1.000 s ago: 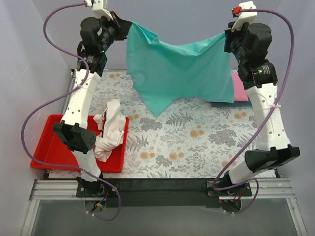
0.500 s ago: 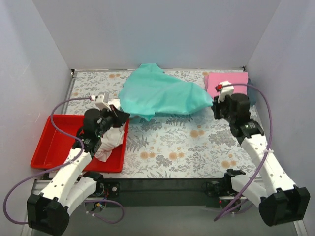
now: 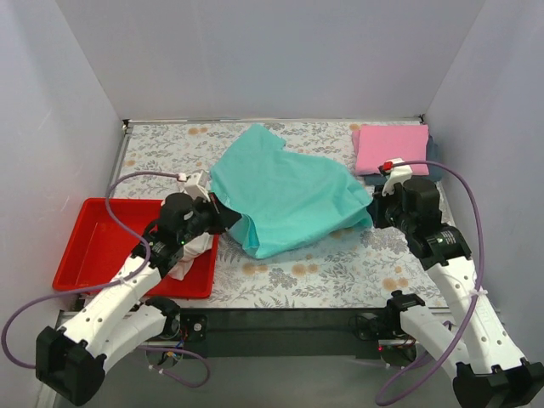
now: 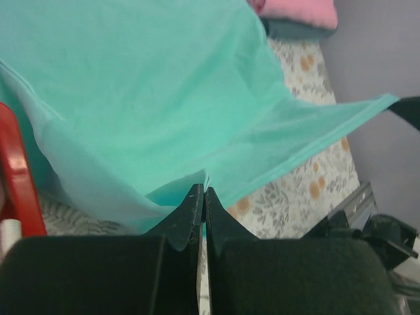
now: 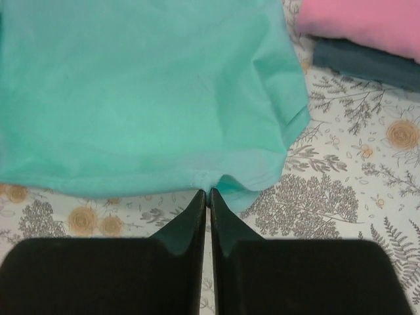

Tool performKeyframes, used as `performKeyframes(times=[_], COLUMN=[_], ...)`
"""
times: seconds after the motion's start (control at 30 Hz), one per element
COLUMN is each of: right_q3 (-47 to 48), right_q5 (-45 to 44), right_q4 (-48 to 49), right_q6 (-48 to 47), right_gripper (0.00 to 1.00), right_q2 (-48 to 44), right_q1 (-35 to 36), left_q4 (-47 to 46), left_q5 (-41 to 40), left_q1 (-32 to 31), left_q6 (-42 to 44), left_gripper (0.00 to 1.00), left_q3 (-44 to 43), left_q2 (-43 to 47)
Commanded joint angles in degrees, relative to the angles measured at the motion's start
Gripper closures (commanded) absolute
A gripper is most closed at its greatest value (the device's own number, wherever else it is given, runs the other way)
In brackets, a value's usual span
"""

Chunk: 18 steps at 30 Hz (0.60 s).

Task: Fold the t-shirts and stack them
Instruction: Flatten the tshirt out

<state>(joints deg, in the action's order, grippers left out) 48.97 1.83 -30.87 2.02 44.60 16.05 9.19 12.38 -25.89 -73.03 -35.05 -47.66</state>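
Note:
The teal t-shirt [image 3: 285, 194] lies spread across the middle of the table, its near edge lifted between my two grippers. My left gripper [image 3: 228, 218] is shut on the shirt's near-left corner [image 4: 197, 180], beside the tray. My right gripper [image 3: 374, 210] is shut on its near-right hem [image 5: 216, 184]. A folded pink t-shirt [image 3: 391, 149] rests on a folded dark blue-grey t-shirt [image 5: 367, 60] at the back right. A crumpled white t-shirt [image 3: 191, 246] sits in the tray, mostly hidden by my left arm.
The red plastic tray [image 3: 102, 246] stands at the near left on the floral tablecloth [image 3: 340, 263]. Grey walls close in the back and both sides. A black rail runs along the table's near edge.
Both arms have come down from high up and pulled back toward the near edge, bringing the teal t-shirt from hanging in the air to lying on the table.

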Motion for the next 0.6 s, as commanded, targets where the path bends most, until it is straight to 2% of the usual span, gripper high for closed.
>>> performKeyframes(times=[0.0, 0.07, 0.13, 0.17, 0.2, 0.23, 0.3, 0.33, 0.37, 0.43, 0.57], right_q3=[2.2, 2.1, 2.2, 2.7, 3.0, 3.2, 3.5, 3.5, 3.5, 3.6, 2.7], right_q5=[0.6, 1.9, 7.1, 11.5, 13.1, 14.2, 15.5, 15.6, 15.8, 15.7, 7.5], right_q4=[-5.3, -6.9, -7.1, -8.1, -8.6, -9.1, -9.6, -9.5, -9.4, -9.0, -5.7], right_q6=[1.1, 1.3, 1.6, 1.0, 1.0, 0.3, -0.3, -0.4, -0.4, -0.8, -0.3], right_gripper=[0.99, 0.99, 0.97, 0.90, 0.86, 0.84, 0.71, 0.61, 0.55, 0.35, 0.31], right_q2=[-0.6, -1.4, -2.1, -2.2, -2.2, -2.3, -2.5, -3.0, -3.3, -3.3, 1.0], right_q1=[0.9, 1.9, 3.5, 4.1, 4.6, 6.3, 8.7, 10.6, 11.2, 11.5, 11.5], left_q4=[6.4, 8.2, 8.5, 8.7, 8.9, 9.0, 9.0, 8.4, 7.8, 4.5, 0.2], left_q5=[1.1, 1.2, 1.9, 3.2, 3.8, 4.1, 4.7, 5.0, 5.2, 4.1, -0.2], left_q1=[-5.3, -7.1, -9.0, -9.4, -9.4, -9.4, -9.4, -9.4, -9.4, -9.4, -9.4], left_q6=[1.1, 1.5, 1.7, 1.8, 1.9, 2.3, 2.5, 3.2, 3.2, 3.4, 4.8], left_gripper=[0.99, 0.94, 0.80, 0.66, 0.66, 0.51, 0.35, 0.23, 0.20, 0.16, 0.15], left_q3=[-3.4, -3.9, -4.0, -4.3, -4.6, -4.9, -6.5, -7.2, -7.7, -8.5, -12.3], left_q2=[-2.8, -2.6, -0.7, 0.9, 1.6, 2.2, 2.8, 2.6, 2.1, 0.0, -11.5])
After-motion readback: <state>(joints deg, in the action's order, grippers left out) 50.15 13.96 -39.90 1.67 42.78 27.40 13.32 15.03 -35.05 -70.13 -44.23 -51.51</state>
